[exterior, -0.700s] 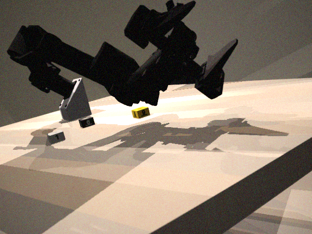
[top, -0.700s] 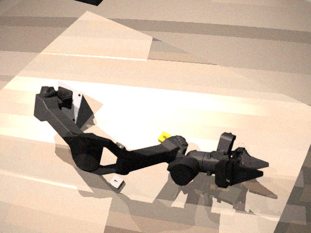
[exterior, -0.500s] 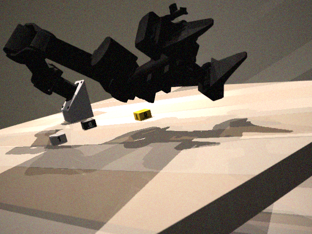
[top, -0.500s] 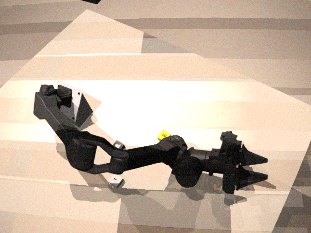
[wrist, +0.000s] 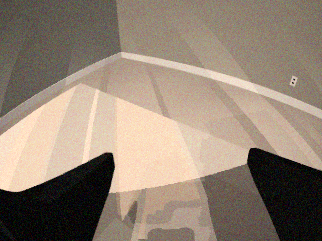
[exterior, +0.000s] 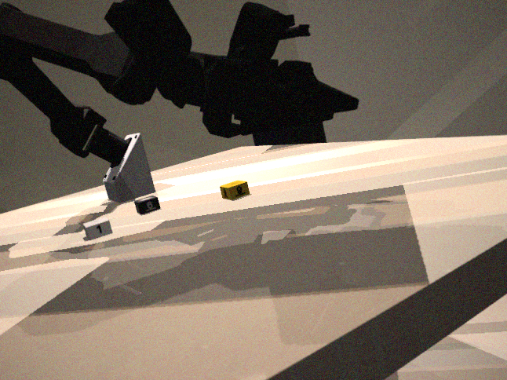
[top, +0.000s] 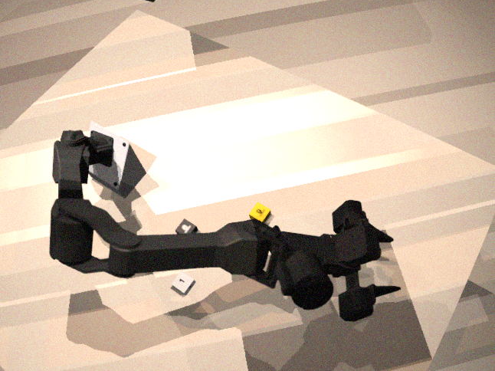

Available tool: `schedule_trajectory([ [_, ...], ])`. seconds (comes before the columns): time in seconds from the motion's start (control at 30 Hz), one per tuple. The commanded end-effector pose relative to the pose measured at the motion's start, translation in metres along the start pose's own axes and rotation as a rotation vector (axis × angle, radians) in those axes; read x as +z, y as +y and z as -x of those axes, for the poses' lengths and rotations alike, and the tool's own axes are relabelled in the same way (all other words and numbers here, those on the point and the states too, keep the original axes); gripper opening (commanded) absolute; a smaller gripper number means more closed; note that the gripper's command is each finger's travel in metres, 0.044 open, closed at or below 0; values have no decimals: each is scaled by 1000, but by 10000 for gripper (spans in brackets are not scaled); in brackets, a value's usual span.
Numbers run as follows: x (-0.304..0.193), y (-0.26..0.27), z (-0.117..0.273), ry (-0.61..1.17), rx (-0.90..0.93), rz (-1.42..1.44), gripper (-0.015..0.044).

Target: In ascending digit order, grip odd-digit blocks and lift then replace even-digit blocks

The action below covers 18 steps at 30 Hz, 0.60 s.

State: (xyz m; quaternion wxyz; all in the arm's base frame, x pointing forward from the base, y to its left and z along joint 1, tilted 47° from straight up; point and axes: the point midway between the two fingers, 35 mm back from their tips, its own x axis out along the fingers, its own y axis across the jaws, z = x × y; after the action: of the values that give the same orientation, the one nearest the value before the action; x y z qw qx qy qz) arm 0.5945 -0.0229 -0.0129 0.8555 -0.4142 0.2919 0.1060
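Note:
A white block [top: 182, 283] [exterior: 97, 229] shows a black 1. A black block [top: 185, 226] [exterior: 147, 205] shows a white digit that looks like a 6 in the exterior view; the arm partly covers it in the top view. A yellow block [top: 260, 212] [exterior: 235, 190] shows a black digit, perhaps a 9 but not sharp. All three rest apart on the table. My gripper [top: 396, 264] [wrist: 183, 159] is open and empty. It is high above the table, far to the right of the blocks in the top view, with its fingers pointing outward. No block shows in the wrist view.
The arm's angled grey-white base mount [top: 134, 172] [exterior: 136, 177] stands at the left, behind the black and white blocks. The arm stretches over the table between the white block and the other two. Its shadow lies across the table. A dark bar [exterior: 381, 320] crosses the exterior view's lower right.

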Motion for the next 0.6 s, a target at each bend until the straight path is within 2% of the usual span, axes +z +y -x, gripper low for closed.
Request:
schedule_trajectory([
  [0.0, -25, 14, 70, 369, 74, -285, 400],
  [0.27, -47, 19, 132, 624, 46, -417, 400],
  [0.57, -74, 15, 230, 934, -89, -511, 400],
])
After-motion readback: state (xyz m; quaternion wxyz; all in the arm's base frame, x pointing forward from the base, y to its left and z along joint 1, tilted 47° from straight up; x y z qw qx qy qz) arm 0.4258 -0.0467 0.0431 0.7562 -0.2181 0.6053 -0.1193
